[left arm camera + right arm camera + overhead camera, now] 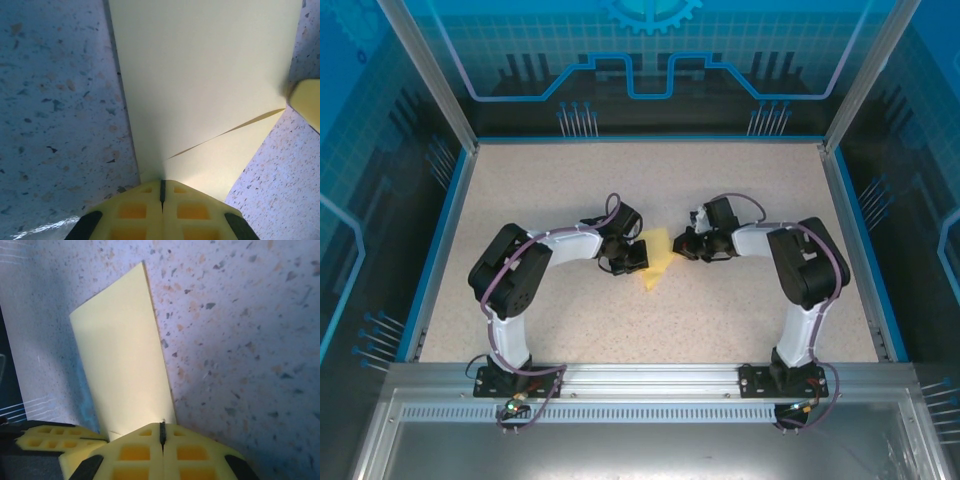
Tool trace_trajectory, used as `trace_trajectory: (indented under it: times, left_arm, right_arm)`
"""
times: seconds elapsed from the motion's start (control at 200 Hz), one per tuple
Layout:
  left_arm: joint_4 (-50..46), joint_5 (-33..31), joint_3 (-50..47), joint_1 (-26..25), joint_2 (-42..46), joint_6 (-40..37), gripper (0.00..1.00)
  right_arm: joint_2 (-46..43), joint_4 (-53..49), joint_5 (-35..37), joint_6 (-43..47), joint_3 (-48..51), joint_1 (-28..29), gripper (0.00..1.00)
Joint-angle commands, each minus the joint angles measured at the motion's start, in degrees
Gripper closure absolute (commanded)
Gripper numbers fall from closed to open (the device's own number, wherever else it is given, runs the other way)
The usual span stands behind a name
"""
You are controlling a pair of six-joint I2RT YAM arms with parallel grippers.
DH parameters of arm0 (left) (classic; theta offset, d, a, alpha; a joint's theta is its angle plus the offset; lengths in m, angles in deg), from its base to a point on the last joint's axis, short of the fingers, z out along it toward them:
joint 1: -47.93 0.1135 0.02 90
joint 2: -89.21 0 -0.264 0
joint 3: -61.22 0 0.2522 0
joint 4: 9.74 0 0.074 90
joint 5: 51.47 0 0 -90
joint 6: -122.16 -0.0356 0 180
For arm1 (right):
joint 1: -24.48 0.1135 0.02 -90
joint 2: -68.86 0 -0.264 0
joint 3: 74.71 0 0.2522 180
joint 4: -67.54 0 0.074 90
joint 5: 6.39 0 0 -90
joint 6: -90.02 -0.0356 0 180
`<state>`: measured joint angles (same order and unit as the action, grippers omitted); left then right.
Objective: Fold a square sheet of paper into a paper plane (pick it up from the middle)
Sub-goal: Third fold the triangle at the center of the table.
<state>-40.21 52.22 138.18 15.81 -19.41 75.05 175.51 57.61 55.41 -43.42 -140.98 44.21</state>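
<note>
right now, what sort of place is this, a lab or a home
Most likely a robot lab work cell, not a home: a speckled table walled by blue printed panels on metal posts, and a left arm and right arm bolted to an aluminium rail at its near edge.

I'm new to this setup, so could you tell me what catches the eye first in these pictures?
The pale-yellow paper at the speckled table's centre stands out, creased and partly folded. The left gripper and right gripper meet at it from either side, jaws shut on it.
</note>
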Motion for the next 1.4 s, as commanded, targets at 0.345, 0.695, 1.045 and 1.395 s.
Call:
trace_trajectory:
  times: [0.345,0.695,1.045,1.395]
  left_arm:
    - [-6.1,-5.0,-2.6,0.2,-2.5,-1.1,1.0]
    - [-5.4,-5.0,-3.3,0.1,-2.5,-0.6,1.0]
    - [-5.4,-4.8,-3.2,0.1,-2.7,-0.6,1.0]
    - [-5.7,-5.1,-3.1,0.1,-2.9,-0.5,1.0]
  right_arm:
    - [-13.4,5.4,3.7,-13.0,13.0,11.8,1.0]
    - [-6.2,11.1,0.0,-14.0,10.0,15.6,1.0]
    - [-4.7,9.7,-0.8,-12.9,11.3,16.2,1.0]
    - [-1.7,7.2,-2.3,-11.7,10.8,17.2,1.0]
